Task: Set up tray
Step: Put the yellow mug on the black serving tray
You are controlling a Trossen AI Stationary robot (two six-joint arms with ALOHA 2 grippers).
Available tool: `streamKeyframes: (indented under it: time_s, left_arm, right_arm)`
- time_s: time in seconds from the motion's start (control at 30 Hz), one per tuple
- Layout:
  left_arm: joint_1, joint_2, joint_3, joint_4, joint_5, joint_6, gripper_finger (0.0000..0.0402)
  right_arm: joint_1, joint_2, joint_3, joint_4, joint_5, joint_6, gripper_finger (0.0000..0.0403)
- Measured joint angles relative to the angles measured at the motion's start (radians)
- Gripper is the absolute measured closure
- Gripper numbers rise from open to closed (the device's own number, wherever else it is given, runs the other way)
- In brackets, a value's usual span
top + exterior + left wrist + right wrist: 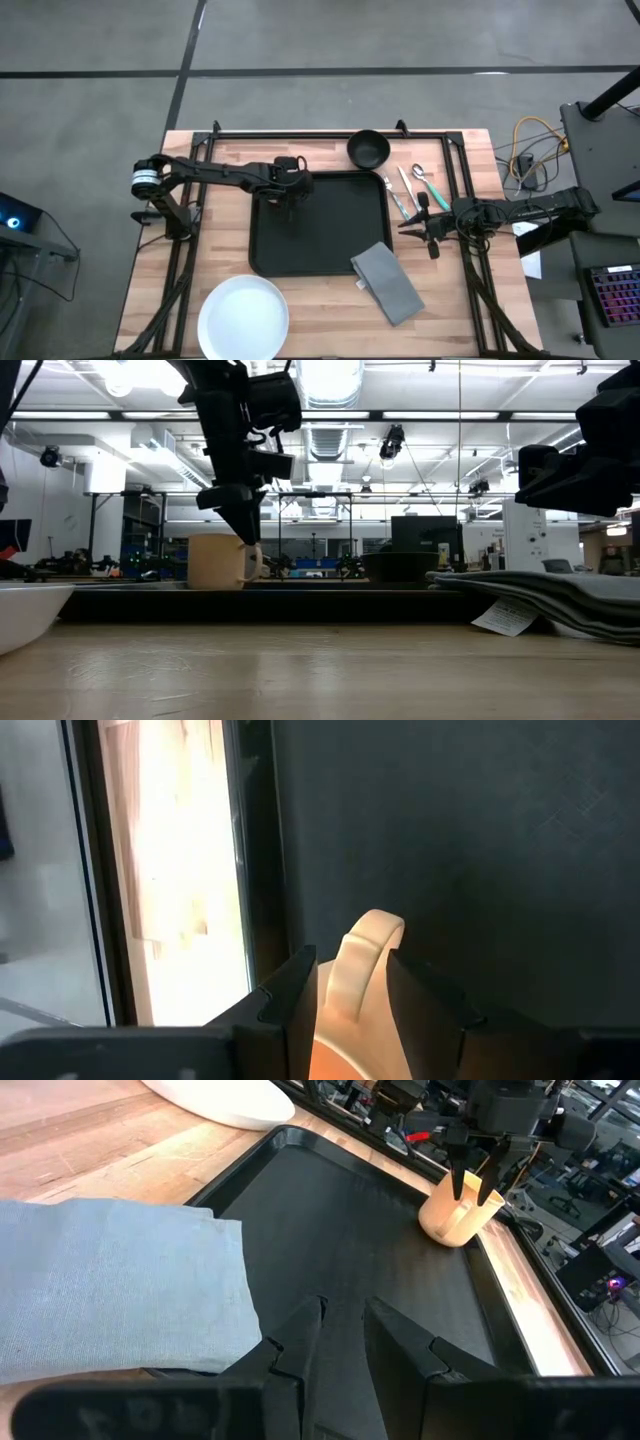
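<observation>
The black tray (330,230) lies in the middle of the wooden table. A tan mug (450,1220) stands upright on its base in the tray's far left corner, also seen in the low view (215,562). My left gripper (290,200) is over that corner, shut on the mug's handle. My right gripper (412,226) hovers by the tray's right edge, just beyond the grey napkin (110,1280). Its fingers (345,1330) are slightly open with nothing between them. My left gripper pinches the mug's handle (362,955) between its two fingers, one on each side of the loop. The fingers (458,1183) come steeply from above, slanting down. The mug stands upright with its base on the tray.
A black bowl (368,149) sits past the tray's far right corner. Cutlery (408,190) lies to the right of the tray. A white plate (243,317) rests at the near left. The napkin (388,283) overlaps the tray's near right corner. Most of the tray floor is bare.
</observation>
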Motion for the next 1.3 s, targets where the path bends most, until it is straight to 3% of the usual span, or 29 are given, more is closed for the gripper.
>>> streamKeyframes:
  time_s: [0.77, 1.3]
  left_arm:
    - [0.0, 0.0, -0.014, 0.017, -0.153, 0.0, 0.0297]
    - [0.012, 0.0, -0.02, 0.038, -0.164, -0.006, 0.0297]
  right_arm:
    - [0.0, 0.0, 0.0, 0.0, 0.0, -0.001, 0.0335]
    - [0.0, 0.0, 0.0, 0.0, 0.0, 0.0, 0.0335]
